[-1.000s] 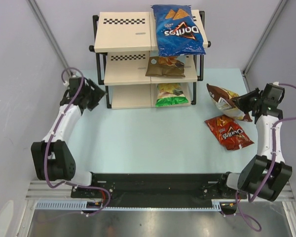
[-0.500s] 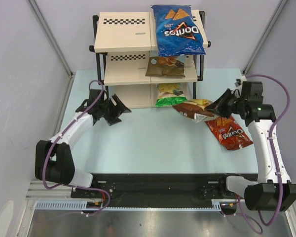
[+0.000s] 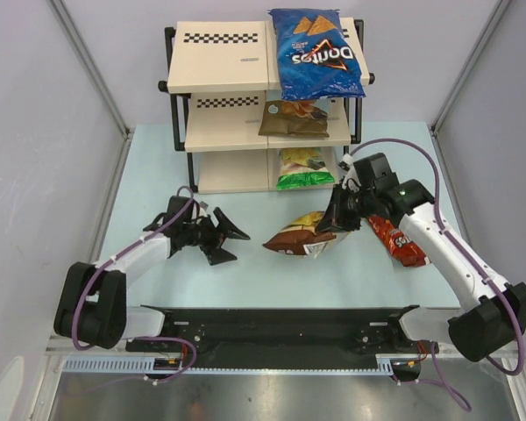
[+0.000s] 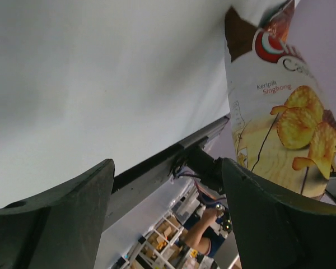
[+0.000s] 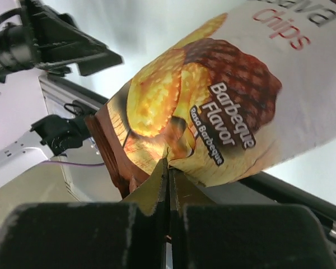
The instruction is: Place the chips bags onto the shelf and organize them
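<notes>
My right gripper (image 3: 337, 219) is shut on the small dark brown-red Chuba bag (image 3: 300, 234) and holds it above the middle of the table; in the right wrist view the closed fingertips (image 5: 169, 168) pinch its edge (image 5: 213, 112). My left gripper (image 3: 232, 243) is open and empty, just left of that bag, which shows at the right of the left wrist view (image 4: 274, 106). The red Doritos bag (image 3: 394, 241) lies on the table under my right arm. On the shelf (image 3: 223, 53) lie the blue Doritos (image 3: 316, 53), the brown bag (image 3: 294, 118) and the green-white Chuba (image 3: 302, 168).
The left halves of all three shelf boards (image 3: 228, 123) are bare. Grey walls close in the pale blue table (image 3: 245, 281) on both sides. A black rail (image 3: 280, 320) runs along the near edge.
My right gripper has carried the small Chuba bag leftward and nearer, to the table's middle. My left arm has swung right and nearer, toward the bag, its jaws open.
</notes>
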Controlling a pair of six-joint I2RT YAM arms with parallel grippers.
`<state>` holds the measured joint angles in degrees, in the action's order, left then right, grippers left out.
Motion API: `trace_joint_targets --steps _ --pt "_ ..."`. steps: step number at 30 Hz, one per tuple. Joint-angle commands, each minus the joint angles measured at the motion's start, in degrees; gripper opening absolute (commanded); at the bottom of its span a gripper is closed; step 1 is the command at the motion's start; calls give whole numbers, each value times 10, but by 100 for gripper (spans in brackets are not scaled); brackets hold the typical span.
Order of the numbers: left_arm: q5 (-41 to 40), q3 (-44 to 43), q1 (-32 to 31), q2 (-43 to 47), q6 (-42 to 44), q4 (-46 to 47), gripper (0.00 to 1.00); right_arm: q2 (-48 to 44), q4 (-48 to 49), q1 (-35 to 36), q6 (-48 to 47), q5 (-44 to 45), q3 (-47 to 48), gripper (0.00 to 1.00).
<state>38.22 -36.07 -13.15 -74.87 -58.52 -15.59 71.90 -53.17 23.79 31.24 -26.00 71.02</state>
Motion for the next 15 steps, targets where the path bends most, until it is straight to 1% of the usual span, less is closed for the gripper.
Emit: trace_joint_targets --steps 1,2,3,5,6,7,9,12,13,15 --pt "57 16 -21 6 -36 69 82 -16 116 39 42 8 1 0" --pt "58 16 -25 4 -36 72 83 -25 136 46 50 13 0 0" --pt "62 16 -26 3 -39 78 83 -26 134 52 52 25 0 0" --pt "72 22 -34 -12 -58 109 85 -20 100 68 38 30 -17 0" --pt "76 26 -37 -21 -67 141 85 -19 88 71 21 24 -28 0" --pt "78 28 -43 -33 -83 154 85 -18 81 78 15 19 -56 0" --pt "91 30 -48 -67 -100 199 85 -16 61 84 8 17 -80 0" --pt "94 11 -60 -105 -102 209 85 -15 42 89 9 17 -116 1" --pt "97 7 -67 -113 -106 214 86 -15 41 88 11 17 -123 2" --pt "109 7 -74 -142 -120 249 88 -13 48 88 15 7 -144 8"
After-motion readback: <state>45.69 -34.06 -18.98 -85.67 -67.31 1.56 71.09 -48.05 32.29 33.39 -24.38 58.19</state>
